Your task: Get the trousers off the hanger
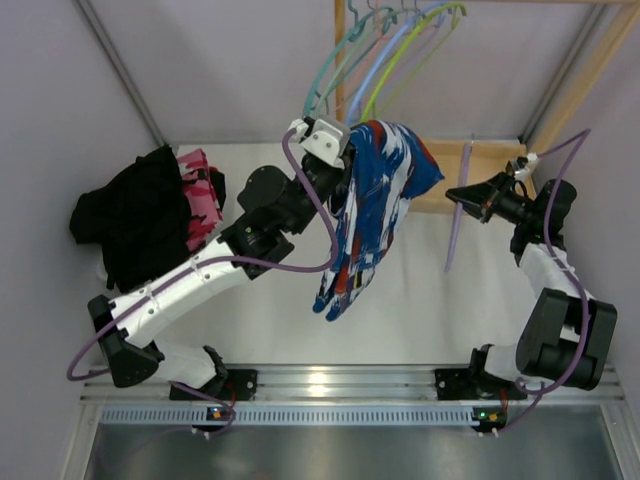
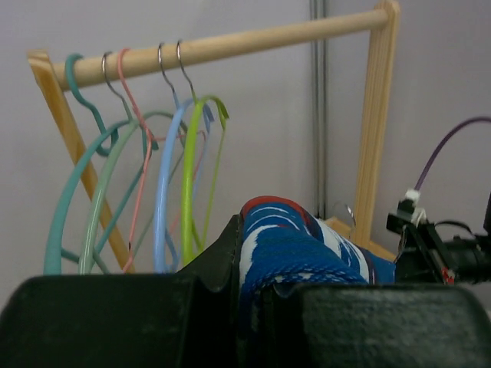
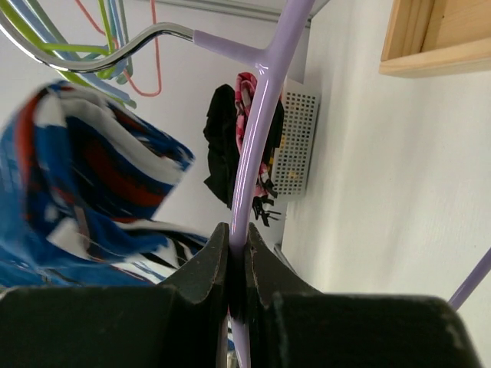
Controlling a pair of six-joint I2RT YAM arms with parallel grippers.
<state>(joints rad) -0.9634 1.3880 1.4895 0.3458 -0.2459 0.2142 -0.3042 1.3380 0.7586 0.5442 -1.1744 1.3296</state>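
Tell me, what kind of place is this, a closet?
Probably a robot testing booth, not a real closet: plain walls, a little wooden rack of coloured hangers, and robot arms bolted to a white table.

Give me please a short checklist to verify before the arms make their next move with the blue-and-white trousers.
1. Grip of the left gripper on the blue-and-white trousers: ok, shut on the cloth.
2. Grip of the right gripper on the lilac hanger: ok, shut on its bar.
3. The blue-and-white trousers off the lilac hanger: ok, the top view shows them apart.
4. The blue-and-white trousers free of the coloured hangers on the wooden rail: cannot tell, they overlap in the top view.
5. The black trousers and the pink camouflage trousers lying at the left of the table: ok.
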